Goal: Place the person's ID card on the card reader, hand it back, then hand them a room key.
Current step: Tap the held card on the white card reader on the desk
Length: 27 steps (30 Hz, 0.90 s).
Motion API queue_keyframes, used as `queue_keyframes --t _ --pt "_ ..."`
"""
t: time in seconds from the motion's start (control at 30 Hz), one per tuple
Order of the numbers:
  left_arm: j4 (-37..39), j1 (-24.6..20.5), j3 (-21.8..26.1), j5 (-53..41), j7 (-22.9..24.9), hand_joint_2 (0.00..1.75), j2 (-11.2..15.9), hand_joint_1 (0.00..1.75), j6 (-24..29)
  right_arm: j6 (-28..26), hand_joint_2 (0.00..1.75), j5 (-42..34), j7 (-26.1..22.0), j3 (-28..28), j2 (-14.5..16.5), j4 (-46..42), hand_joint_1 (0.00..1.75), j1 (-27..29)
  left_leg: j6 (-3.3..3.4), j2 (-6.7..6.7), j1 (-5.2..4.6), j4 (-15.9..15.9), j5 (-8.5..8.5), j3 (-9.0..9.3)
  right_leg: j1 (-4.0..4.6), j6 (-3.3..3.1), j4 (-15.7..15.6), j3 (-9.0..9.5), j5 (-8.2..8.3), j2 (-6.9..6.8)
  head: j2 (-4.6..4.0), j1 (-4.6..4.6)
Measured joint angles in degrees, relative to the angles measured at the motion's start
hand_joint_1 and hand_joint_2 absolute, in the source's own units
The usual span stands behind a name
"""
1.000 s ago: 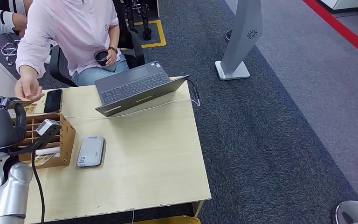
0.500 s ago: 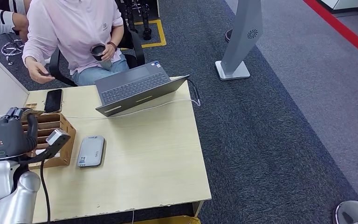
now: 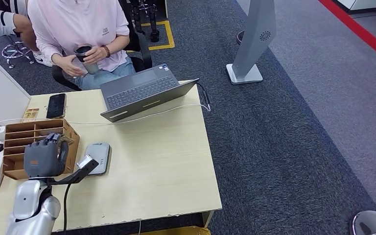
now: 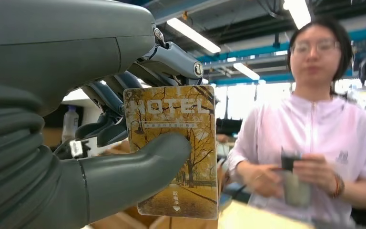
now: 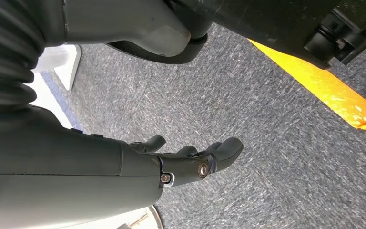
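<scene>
**Room key lifted from rack; handover pending**

Left hand (image 4: 100, 157): pinches the hotel room key (image 4: 174, 152) between thumb and fingers, now drawn back beside the wooden card rack (image 3: 17, 142), near the card reader (image 3: 96, 157) on the surface (image 3: 161, 161). Right hand (image 5: 190, 160): hangs over the carpet, fingers loosely apart, holding nothing. Person (image 3: 78, 24): has withdrawn the reaching arm, both hands now on a cup (image 3: 85, 54). Judgement: ID step appears finished; key must next be extended toward the person.

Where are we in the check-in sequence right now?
The card reader lies bare, so the ID steps look finished. The left hand holds the hotel key card, thumb pressed on its face. Left: passing it to the person, whose hands are on a cup.
</scene>
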Motion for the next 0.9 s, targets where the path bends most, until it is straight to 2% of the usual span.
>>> queue_keyframes --t 0.2,0.47,0.9 --pt "3.87 -0.18 -0.98 -2.13 2.85 1.75 -0.01 1.75 -4.14 0.16 1.75 0.38 -0.14 -0.08 0.22 -0.08 0.00 -0.03 0.00 0.01 -0.01 0.00 0.00 0.00 0.00 0.00 0.00 -0.01 0.00 0.01 0.00 0.00" --pt "6.97 -0.59 -1.81 -3.02 4.07 1.75 0.04 1.75 -6.21 0.27 1.75 0.39 -0.15 -0.46 0.42 -0.09 0.00 -0.03 0.00 0.01 -0.01 0.00 0.00 -0.01 0.00 0.00 0.00 -0.01 0.00 0.01 0.00 0.00" --pt "8.59 -0.95 -3.13 -3.68 4.51 1.75 -0.02 1.75 -4.29 0.40 1.75 0.23 -0.50 -1.49 0.63 -0.09 0.00 0.01 0.00 0.00 0.00 0.00 0.00 0.00 0.00 0.00 0.00 0.01 0.00 0.01 0.00 -0.01"
